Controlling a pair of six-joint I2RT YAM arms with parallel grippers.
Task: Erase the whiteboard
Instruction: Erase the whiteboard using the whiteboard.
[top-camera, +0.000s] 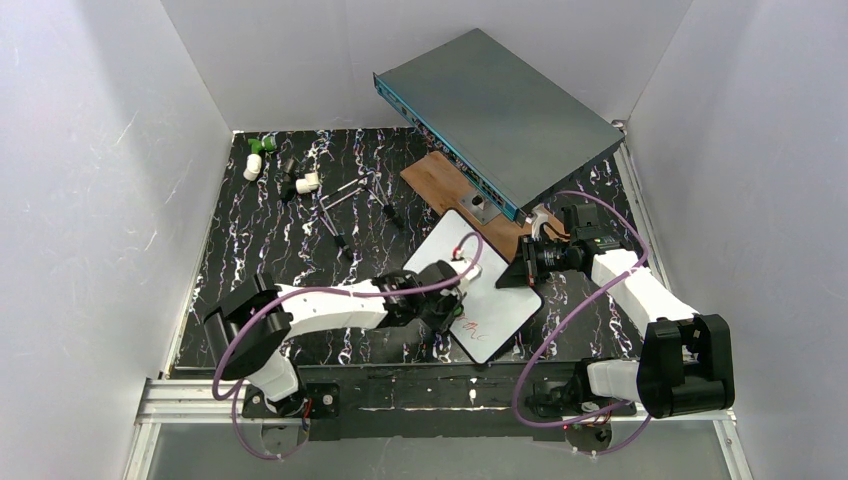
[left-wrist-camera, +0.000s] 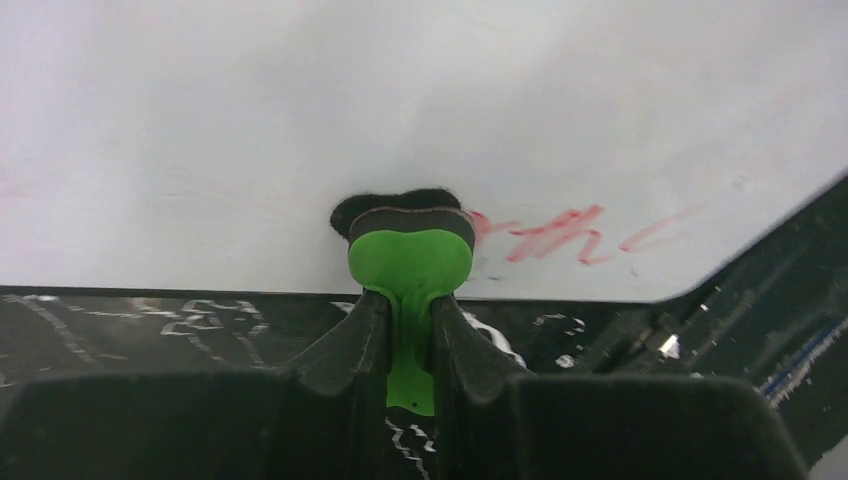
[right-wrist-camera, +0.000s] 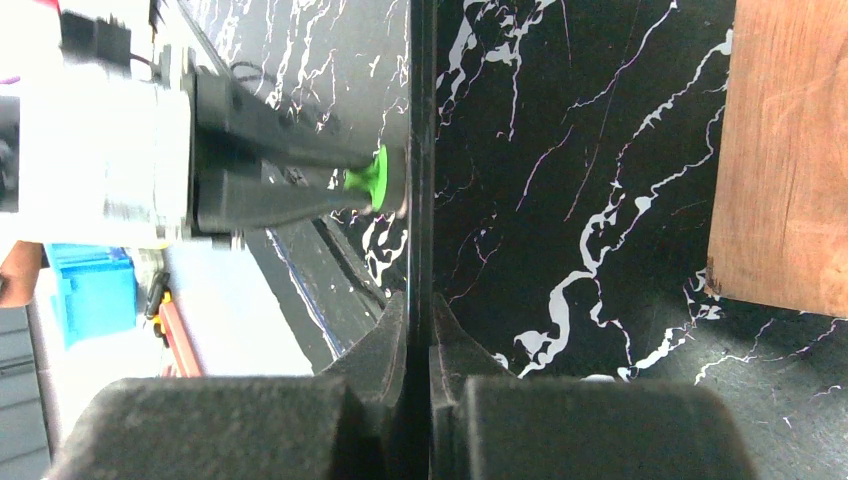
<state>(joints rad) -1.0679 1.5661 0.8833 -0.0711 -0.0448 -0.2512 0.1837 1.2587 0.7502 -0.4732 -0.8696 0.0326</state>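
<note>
Reading the top view from its left edge: noted small white and green pieces (top-camera: 253, 165) and thin black pens (top-camera: 340, 238) lying loose on the far left of the black marbled mat (top-camera: 250, 260), well apart from both arms. Traced the left arm (top-camera: 330, 300) stretched rightward over the near half of the mat. Found the left gripper (left-wrist-camera: 410, 310) clamped on the stem of a green eraser (left-wrist-camera: 411, 262), with its fingers (left-wrist-camera: 350, 350) pinched in from either side. Saw the eraser's dark felt face pressed against the whiteboard (top-camera: 495, 305), just beside red writing (left-wrist-camera: 560, 232) near the board's lower edge. Placed the whiteboard at mid-mat between the two grippers, its near corner toward the arm bases and its far corner close to the plank (top-camera: 440, 185). Recorded the rest of its face as blank white. Caught the right gripper (right-wrist-camera: 420, 330) closed tight on the board's right edge. Viewed the board edge-on from the right wrist, as a thin dark line between the fingers; could not tell its exact tilt. Marked the brown plank just behind the board, and the grey-teal box (top-camera: 500, 110) overlapping the plank's far side, at back right.
</note>
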